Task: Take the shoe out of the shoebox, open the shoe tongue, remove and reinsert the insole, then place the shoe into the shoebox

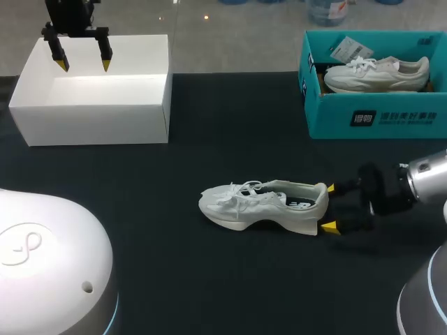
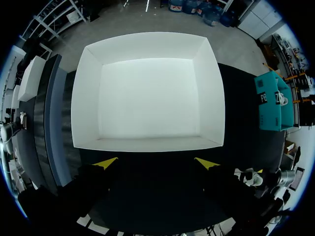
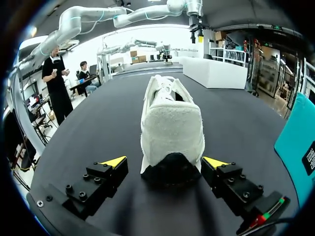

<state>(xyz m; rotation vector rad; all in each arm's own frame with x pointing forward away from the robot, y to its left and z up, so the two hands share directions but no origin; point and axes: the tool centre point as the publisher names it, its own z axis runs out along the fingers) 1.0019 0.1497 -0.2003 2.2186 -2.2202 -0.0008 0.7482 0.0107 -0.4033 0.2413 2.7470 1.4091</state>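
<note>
A white sneaker (image 1: 262, 205) lies on the black table, toe to the left, heel to the right. My right gripper (image 1: 330, 207) is open at its heel, one yellow tip on each side; in the right wrist view the heel (image 3: 171, 142) sits between the spread fingers (image 3: 110, 162), with a gap on the left side only. An empty white shoebox (image 1: 94, 87) stands at the back left. My left gripper (image 1: 84, 64) hangs open above it, and in the left wrist view the gripper (image 2: 156, 163) looks down into the white shoebox (image 2: 147, 93).
A teal shoebox (image 1: 374, 115) at the back right holds another white sneaker (image 1: 377, 73) and a tag. Round white robot bases sit at the front left (image 1: 42, 265) and front right (image 1: 426, 293) corners.
</note>
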